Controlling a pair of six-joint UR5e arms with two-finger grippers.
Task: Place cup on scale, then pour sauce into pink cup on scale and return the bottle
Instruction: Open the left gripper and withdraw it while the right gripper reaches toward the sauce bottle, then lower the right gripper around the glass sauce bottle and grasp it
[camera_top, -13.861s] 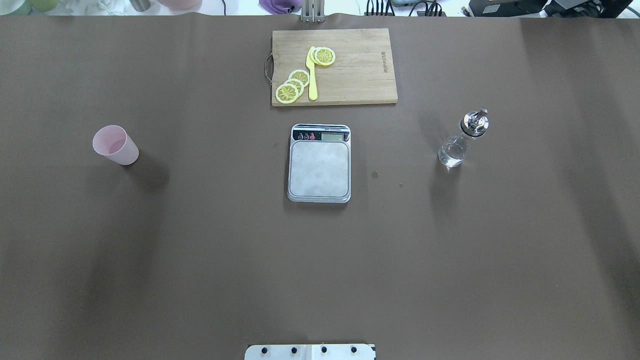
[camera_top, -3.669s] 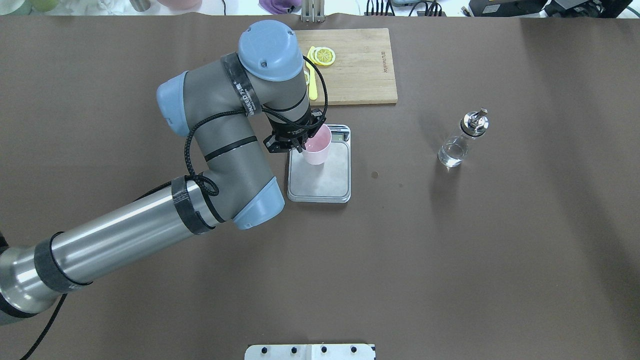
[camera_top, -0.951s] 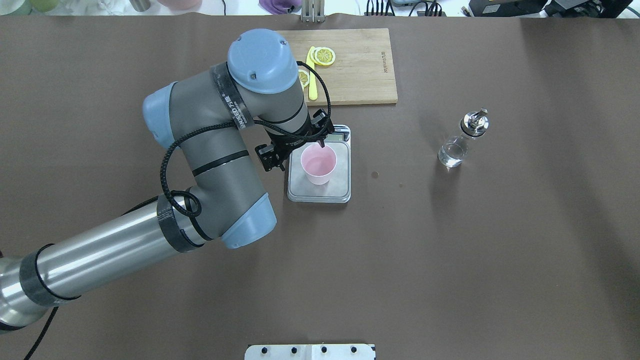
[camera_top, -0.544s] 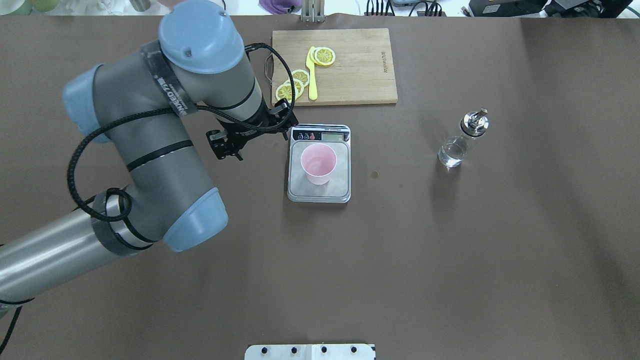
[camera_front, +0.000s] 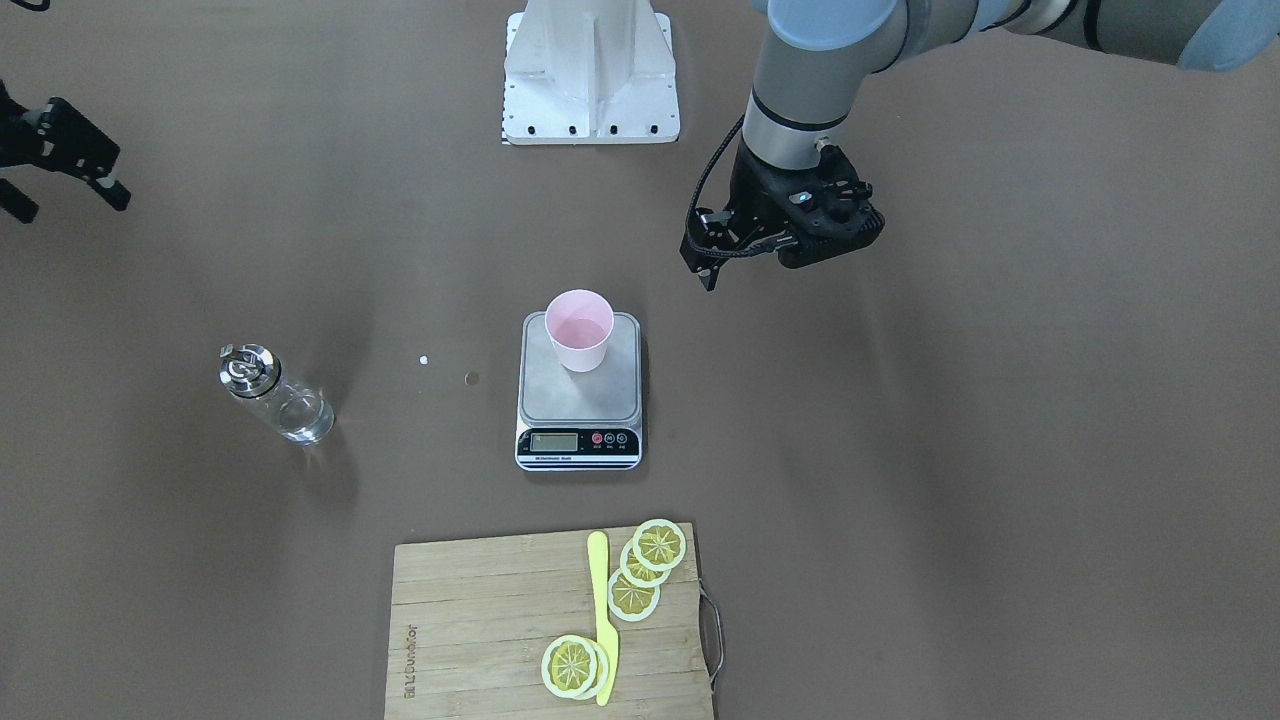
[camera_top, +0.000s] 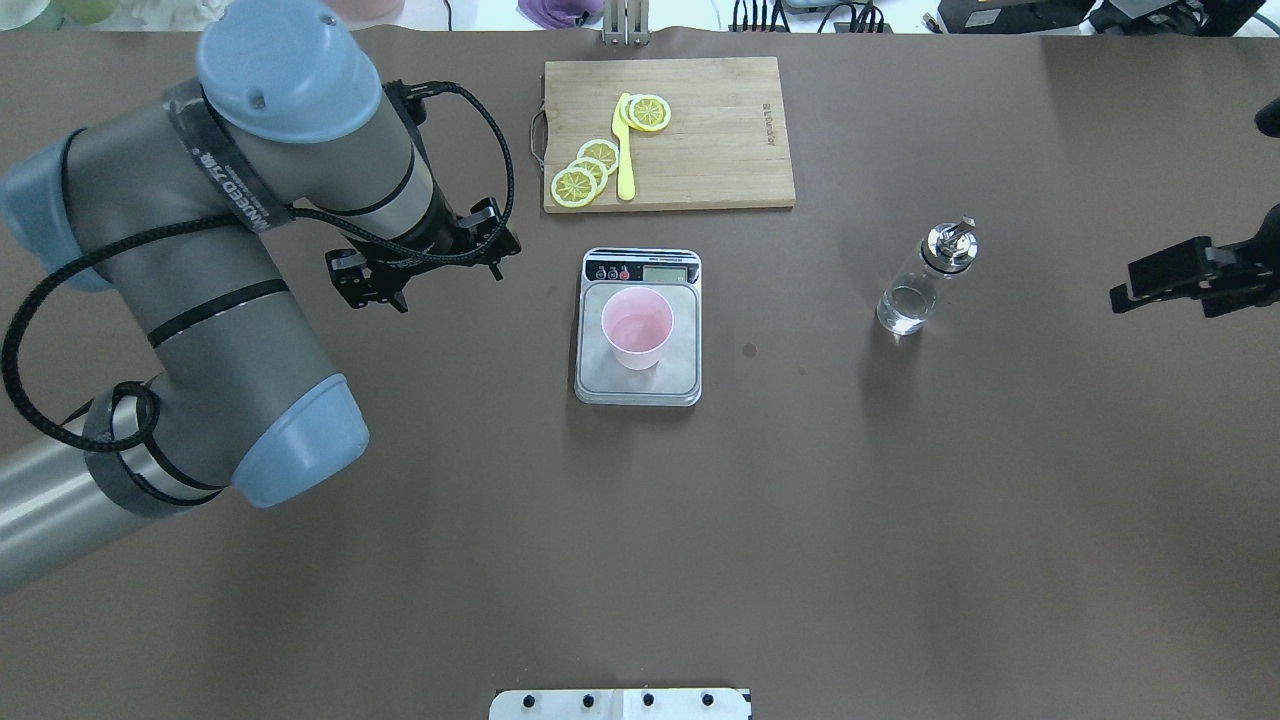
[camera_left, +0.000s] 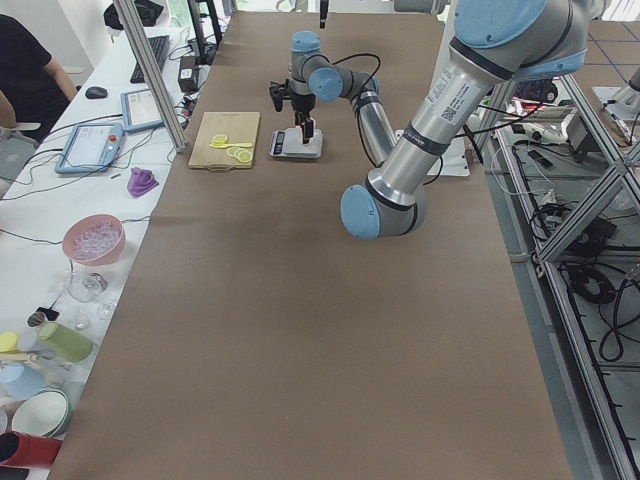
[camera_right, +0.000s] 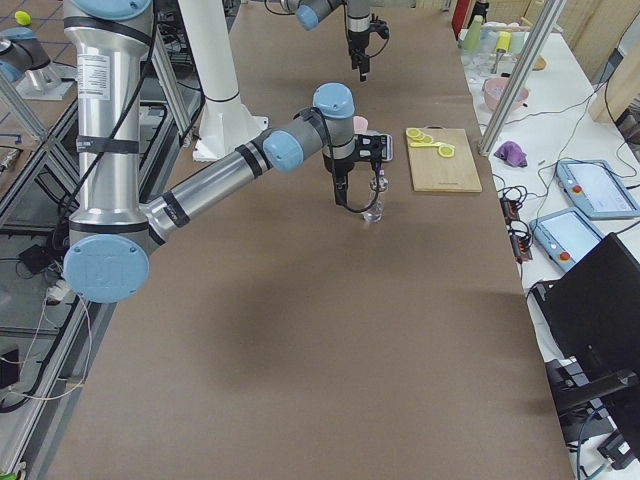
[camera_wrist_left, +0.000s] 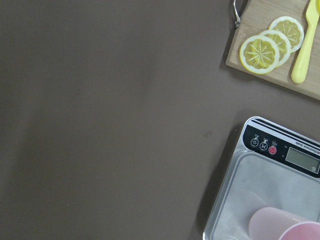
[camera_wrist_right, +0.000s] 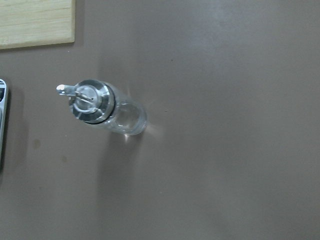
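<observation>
On the scale, cup stands upright, ready for pouring.
Left tool spread, empty, clear of cup; right tool spread, empty, near bottle on bench, presumably to grasp it.

The left arm comes in from the robot's left side with its elbow folded and its wrist turned downward. The left hand hangs above the surface, its two fingers pointing down, spread apart and holding nothing. The right arm stretches far out, forearm close to level and wrist bent down. The right hand also hangs above the surface, fingers set wide and empty.
</observation>
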